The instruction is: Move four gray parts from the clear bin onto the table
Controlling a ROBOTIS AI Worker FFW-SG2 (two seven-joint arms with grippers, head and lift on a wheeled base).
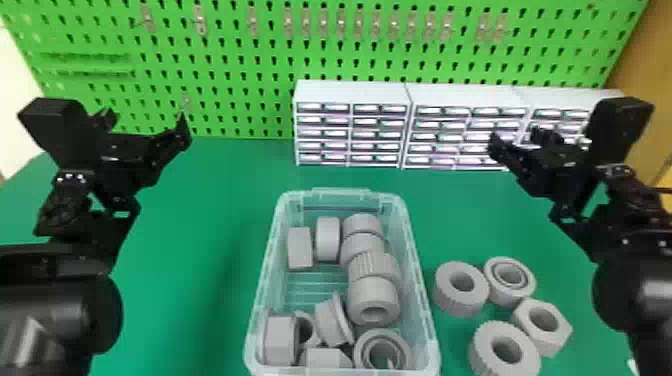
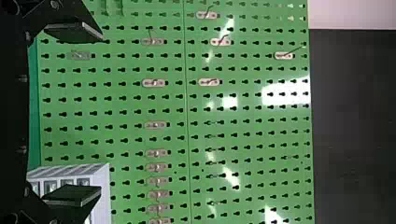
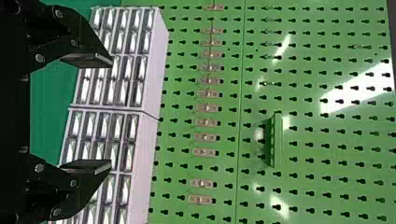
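Observation:
The clear bin stands at the front middle of the table, holding several gray parts along its right side, at its back left and at its near end. Four rings and nuts lie on the table right of the bin, among them a ribbed gray ring and a gray hex nut. My left gripper is raised at the left, well away from the bin; in the left wrist view the left gripper is open and empty. My right gripper is raised at the right; the right gripper stands open with nothing held.
White drawer cabinets line the back of the green table, in front of a green pegboard with metal hooks. A small white object lies at the table's right front.

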